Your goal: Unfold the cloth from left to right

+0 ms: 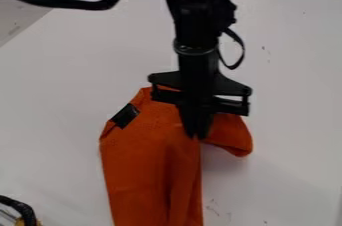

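Fingers drawn together at the orange cloth (140,170)

The black gripper (196,136) points down over the upper part of the cloth, its narrow tips at the fabric's right-hand fold; whether any material is pinched between them, I cannot tell. The cloth lies on the white table (290,90), its long part running to the bottom edge of the view, a short flap to the right and a dark patch (125,115) at upper left.
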### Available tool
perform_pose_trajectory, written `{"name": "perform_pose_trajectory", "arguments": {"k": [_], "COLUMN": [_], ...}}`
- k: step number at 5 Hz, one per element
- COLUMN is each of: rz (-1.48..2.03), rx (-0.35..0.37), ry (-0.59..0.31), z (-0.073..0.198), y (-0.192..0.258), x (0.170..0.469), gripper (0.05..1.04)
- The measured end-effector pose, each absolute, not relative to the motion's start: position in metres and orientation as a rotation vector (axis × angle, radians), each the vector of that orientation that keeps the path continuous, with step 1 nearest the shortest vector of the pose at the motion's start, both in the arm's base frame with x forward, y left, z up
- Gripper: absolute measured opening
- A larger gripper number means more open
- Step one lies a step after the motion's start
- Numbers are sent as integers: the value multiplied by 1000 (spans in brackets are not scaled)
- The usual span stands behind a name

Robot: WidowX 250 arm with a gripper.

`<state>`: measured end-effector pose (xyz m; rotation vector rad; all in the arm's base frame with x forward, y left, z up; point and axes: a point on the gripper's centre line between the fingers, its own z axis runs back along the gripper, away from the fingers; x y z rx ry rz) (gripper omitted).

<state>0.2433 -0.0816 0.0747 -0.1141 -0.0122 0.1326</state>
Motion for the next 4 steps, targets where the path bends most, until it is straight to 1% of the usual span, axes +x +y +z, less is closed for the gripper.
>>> {"name": "perform_pose_trajectory", "arguments": {"k": [1,2,3,4], "rz": [110,55,16,8], "rx": [-146,-217,-226,-231], "ry": [21,46,20,-10], "z": [66,46,44,39], "y": [-102,-122,-139,-151], "x": [263,284,292,293], "gripper": [58,58,58,69]}}
